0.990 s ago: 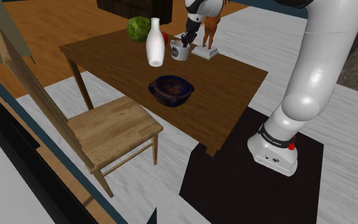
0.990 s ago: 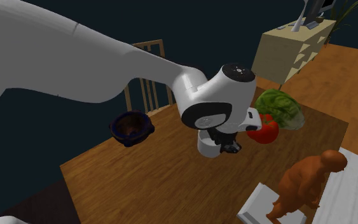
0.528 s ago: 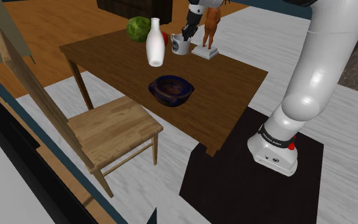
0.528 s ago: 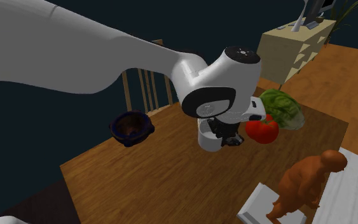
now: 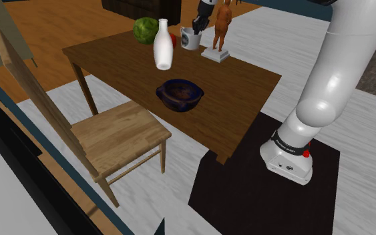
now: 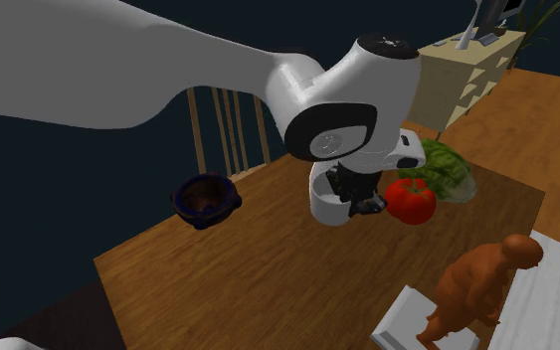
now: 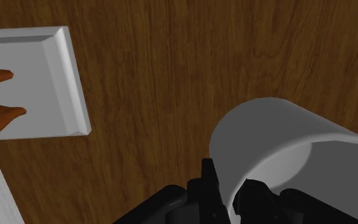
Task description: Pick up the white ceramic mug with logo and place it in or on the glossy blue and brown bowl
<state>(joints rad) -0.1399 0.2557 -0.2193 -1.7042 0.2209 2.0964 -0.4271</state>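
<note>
**A:** What is the gripper point(image 7: 231, 188) doing at this moment?

**B:** It is clamped on the wall of the white mug point(image 7: 279, 146). One black finger stands inside the rim and the other outside, with the wall pinched between them.

**A:** Why the wall, and not around the whole body?

**B:** I think this grip keeps the mug upright, mouth up, so it can go straight down into the bowl. The body also looks wide for these fingers.

**A:** Where is the mug?

**B:** It is at the edge of the surface point(image 5: 113, 67) that lies far from the chair point(image 5: 106, 133), near the white base of the orange-brown figurine point(image 5: 221, 27). It seems to hang a little above the wood, but I cannot say this for sure.

**A:** And the bowl?

**B:** The dark blue bowl point(image 5: 179, 93), brownish inside, stands near the middle of the surface. It is closer to the chair's edge and well apart from the mug. A white bottle point(image 5: 163, 43) stands beside the way between them, so the carry should pass with care.

**A:** What does each view give you?

**B:** The wrist view tells the grip exactly. The shoulder view tells the way to the bowl, but there the hand covers the fingers. In the second exterior view a red tomato point(image 6: 410, 201) lies just beside the mug, with a green leafy head point(image 6: 442, 169) behind it.
</note>
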